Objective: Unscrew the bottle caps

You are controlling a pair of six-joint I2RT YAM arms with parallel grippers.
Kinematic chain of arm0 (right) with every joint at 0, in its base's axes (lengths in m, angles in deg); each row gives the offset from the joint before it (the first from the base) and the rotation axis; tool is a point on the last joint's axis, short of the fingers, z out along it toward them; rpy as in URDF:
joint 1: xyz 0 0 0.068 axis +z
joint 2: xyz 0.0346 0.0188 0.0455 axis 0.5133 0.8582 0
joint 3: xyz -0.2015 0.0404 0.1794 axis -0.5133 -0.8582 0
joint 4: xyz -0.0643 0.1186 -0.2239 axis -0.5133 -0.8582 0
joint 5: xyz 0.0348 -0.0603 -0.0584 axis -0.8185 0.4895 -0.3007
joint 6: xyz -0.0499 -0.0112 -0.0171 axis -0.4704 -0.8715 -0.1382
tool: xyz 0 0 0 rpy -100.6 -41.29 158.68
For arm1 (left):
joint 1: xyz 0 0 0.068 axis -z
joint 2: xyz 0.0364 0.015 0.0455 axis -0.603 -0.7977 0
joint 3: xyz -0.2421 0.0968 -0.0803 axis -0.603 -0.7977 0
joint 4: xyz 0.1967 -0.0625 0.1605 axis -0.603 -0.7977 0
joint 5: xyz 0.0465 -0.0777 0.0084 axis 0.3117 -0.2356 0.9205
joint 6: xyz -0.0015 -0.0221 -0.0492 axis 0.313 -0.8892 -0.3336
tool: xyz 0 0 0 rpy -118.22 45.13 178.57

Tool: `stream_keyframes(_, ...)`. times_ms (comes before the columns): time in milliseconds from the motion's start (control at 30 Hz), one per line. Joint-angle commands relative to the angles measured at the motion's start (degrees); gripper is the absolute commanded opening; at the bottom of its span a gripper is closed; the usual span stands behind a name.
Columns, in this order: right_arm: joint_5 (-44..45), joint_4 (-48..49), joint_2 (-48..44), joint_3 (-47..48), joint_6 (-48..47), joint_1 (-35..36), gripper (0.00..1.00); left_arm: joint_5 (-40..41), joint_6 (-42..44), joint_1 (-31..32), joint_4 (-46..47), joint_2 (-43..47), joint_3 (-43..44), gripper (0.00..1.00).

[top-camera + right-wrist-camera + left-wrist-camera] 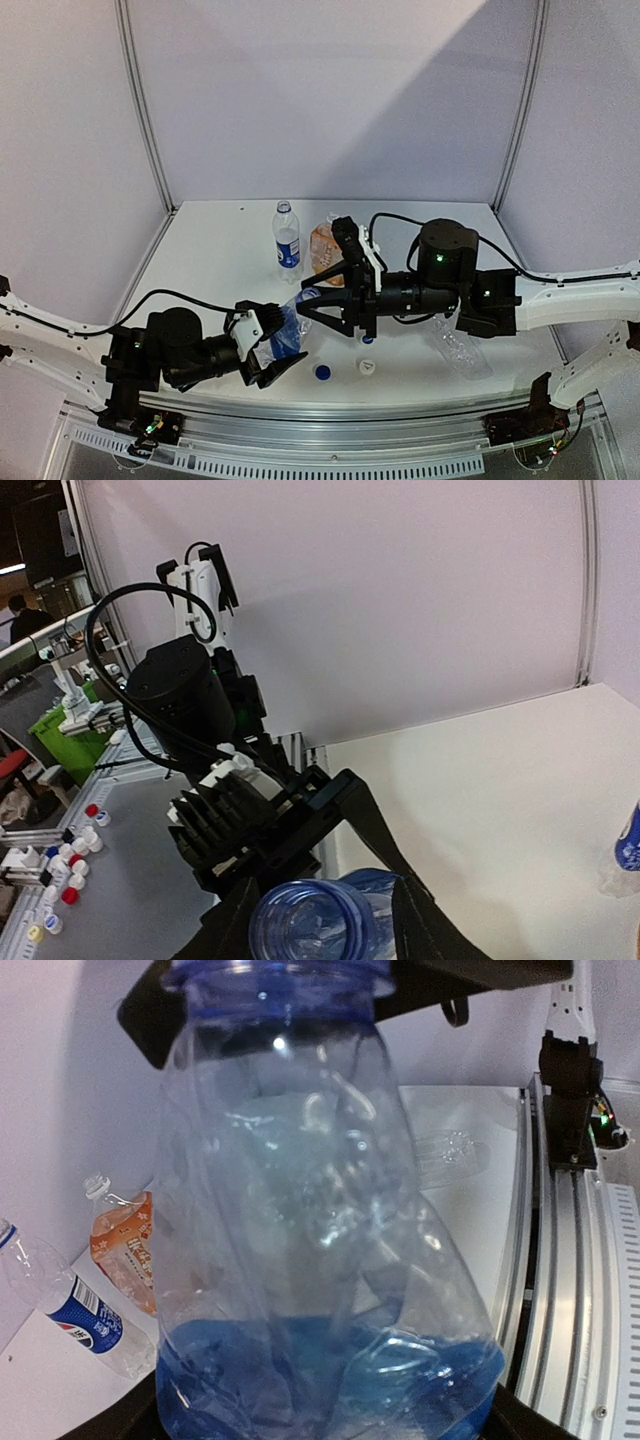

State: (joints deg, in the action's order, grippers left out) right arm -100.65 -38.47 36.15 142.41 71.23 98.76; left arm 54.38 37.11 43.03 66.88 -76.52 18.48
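Observation:
My left gripper (275, 342) is shut on the body of the blue-labelled clear bottle (287, 335) and holds it tilted above the table. The bottle fills the left wrist view (320, 1220). Its neck (315, 920) still has a blue cap on it. My right gripper (308, 305) is open, its fingers (425, 925) on either side of that neck with gaps. A blue cap (322, 372) and a white cap (367, 367) lie on the table in front. The Pepsi bottle (287, 238) and the orange bottle (325, 250) stand at the back.
The plain clear bottle (458, 348) lies on its side under the right arm, and also shows in the left wrist view (450, 1155). A third small cap (367, 340) seems to lie below the right gripper. The table's front rail (330, 415) runs close by.

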Motion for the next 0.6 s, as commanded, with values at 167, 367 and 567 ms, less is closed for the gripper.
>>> stream_keyframes(167,-1.4,-0.2,1.7,2.0,0.6,0.3,0.13,-1.2,-0.4,-0.8,0.3,0.1,0.6,0.00)
stream_keyframes(367,0.3,-2.1,2.3,2.9,0.7,0.2,0.00,-0.3,-1.0,-0.8,0.5,0.0,0.6,0.22)
stream_keyframes(567,7.0,-9.0,1.7,4.6,-1.0,0.3,0.00,4.1,-2.2,-0.8,0.9,0.2,0.4,0.72)
